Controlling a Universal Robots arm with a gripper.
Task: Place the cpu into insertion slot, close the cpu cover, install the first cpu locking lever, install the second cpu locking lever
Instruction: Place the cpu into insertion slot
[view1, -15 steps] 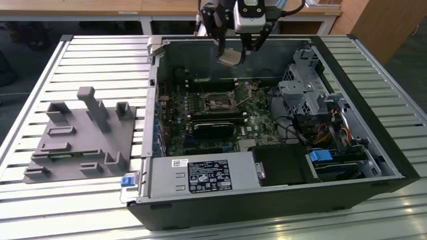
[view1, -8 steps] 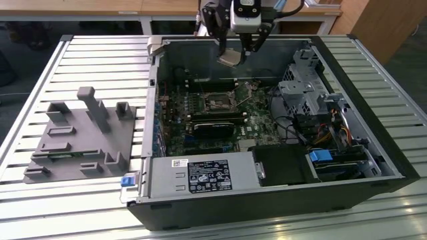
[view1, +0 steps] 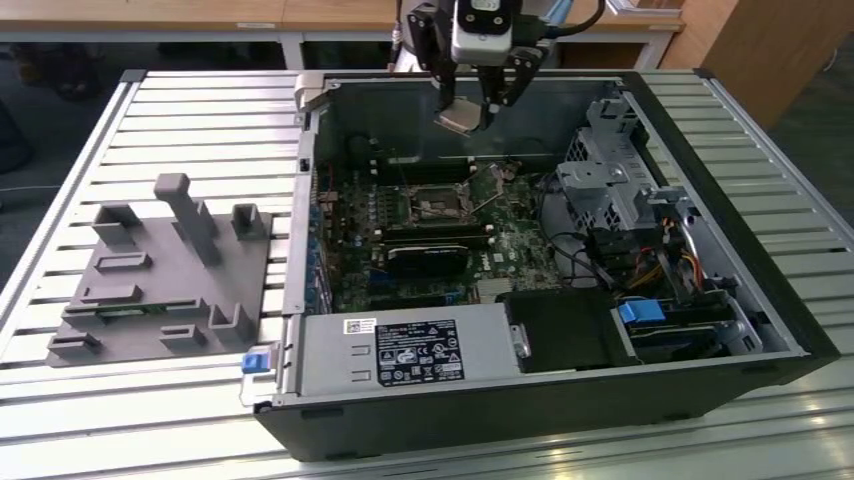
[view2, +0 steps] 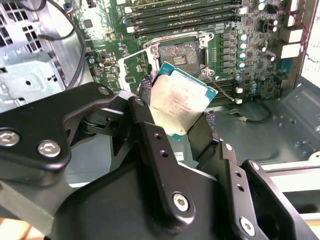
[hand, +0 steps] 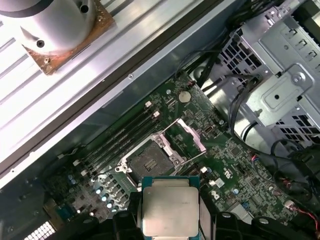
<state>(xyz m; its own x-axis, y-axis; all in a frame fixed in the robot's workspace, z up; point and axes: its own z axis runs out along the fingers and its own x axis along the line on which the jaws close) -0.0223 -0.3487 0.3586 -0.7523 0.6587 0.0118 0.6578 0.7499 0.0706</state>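
In the open black computer case (view1: 467, 430), the square black-framed insertion slot (hand: 150, 160) lies bare, with its thin silvery metal cpu cover (hand: 190, 137) swung up beside it. Farther back and well above the board, the black gripper (view1: 474, 110) is clenched on the flat silvery-topped cpu (view1: 458, 117), which is tilted. Seating it well likely means levelling the chip, squaring it to the slot and lowering it gently.

The cpu (view2: 180, 100) hangs above the insertion slot (view2: 180, 52), seemingly apart.
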